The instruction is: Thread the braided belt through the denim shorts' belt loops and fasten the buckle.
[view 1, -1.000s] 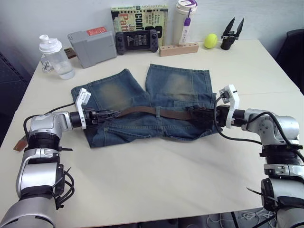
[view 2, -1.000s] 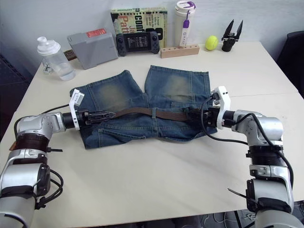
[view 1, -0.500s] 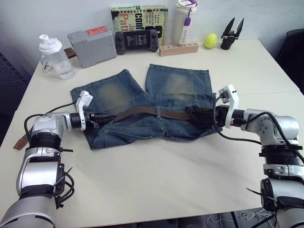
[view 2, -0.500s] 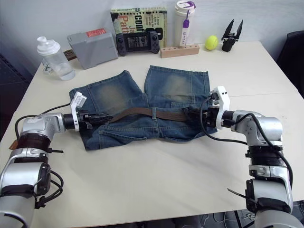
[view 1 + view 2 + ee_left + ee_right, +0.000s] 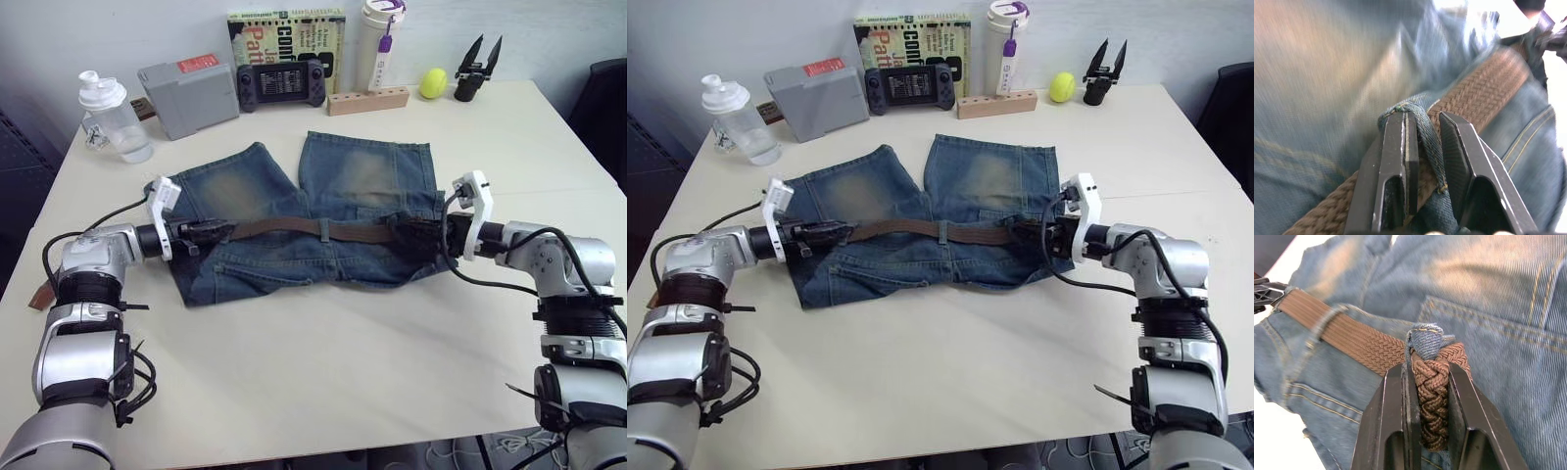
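Wrist views: left gripper (image 5: pixel 1422 147) jaws clamped on a belt loop (image 5: pixel 1425 134) w/ belt (image 5: pixel 1484 85) under it; right gripper (image 5: pixel 1432 406) jaws pinch the belt. Belt runs thru loops across shorts (image 5: pixel 323 211) on table (image 5: pixel 323 372). Buckle unseen, fastening prob. left.

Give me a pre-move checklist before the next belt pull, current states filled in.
1. Right end effector shut on the braided belt: ok.
2. Left end effector on the belt loop, strap running under it: ok.
3. Belt passes the centre loop on the denim shorts: ok.
4. Belt lies flat, no twist between the end effectors: ok.
5. Buckle position and state: cannot tell.
6. Belt's tan end hangs at the table edge beside the left arm; snag risk: cannot tell.
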You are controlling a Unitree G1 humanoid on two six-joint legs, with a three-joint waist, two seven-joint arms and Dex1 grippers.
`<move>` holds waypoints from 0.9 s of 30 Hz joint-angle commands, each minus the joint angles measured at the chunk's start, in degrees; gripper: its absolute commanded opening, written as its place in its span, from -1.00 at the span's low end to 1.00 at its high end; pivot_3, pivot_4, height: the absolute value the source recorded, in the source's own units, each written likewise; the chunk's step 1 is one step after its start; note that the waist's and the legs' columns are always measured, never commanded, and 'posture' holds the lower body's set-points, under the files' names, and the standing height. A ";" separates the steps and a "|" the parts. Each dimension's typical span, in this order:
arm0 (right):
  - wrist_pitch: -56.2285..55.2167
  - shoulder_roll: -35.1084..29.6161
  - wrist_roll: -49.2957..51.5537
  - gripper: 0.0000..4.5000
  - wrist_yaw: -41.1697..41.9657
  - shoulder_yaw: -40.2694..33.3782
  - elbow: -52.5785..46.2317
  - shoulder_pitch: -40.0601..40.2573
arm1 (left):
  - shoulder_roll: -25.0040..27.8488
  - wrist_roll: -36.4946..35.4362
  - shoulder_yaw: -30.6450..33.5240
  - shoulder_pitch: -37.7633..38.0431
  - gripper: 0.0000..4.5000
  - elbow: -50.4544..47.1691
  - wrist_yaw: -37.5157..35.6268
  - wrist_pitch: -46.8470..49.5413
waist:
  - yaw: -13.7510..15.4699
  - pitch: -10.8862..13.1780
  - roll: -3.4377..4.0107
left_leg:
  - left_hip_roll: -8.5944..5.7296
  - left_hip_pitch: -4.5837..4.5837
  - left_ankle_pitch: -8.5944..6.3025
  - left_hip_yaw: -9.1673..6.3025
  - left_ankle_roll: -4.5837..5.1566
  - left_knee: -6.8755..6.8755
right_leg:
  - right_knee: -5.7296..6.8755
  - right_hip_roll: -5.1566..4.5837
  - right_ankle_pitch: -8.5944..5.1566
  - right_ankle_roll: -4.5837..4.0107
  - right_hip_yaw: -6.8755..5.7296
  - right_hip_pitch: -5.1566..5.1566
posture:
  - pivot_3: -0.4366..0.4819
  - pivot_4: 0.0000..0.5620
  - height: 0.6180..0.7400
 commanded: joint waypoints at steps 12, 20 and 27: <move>-4.44 -2.92 0.39 -0.86 -1.81 1.01 -7.89 8.50 | 7.79 -4.10 -1.67 8.88 0.01 -5.95 1.58 22.69 | 0.51 0.00 -0.02 | -0.04 0.00 -0.01 0.05 0.02 0.21 | 0.01 -0.03 0.00 0.00 0.02 0.12 | -0.05 -0.47 0.76; -5.98 -3.01 -0.32 -0.86 -1.63 2.75 -8.27 10.34 | 6.50 -2.01 -5.19 1.35 1.00 1.47 2.44 26.42 | 1.05 0.02 -0.05 | -0.05 0.00 -0.01 0.09 0.02 0.25 | 0.01 -0.02 0.00 0.00 0.04 0.13 | -0.05 -0.47 0.76; -5.46 -3.02 0.21 -0.86 -2.27 2.36 -9.25 10.95 | 5.23 7.16 -13.93 0.77 1.00 5.81 3.31 15.19 | 1.14 0.02 -0.05 | -0.05 0.03 -0.01 0.12 0.02 0.20 | 0.02 0.00 -0.01 -0.01 0.04 0.12 | -0.05 -0.47 0.76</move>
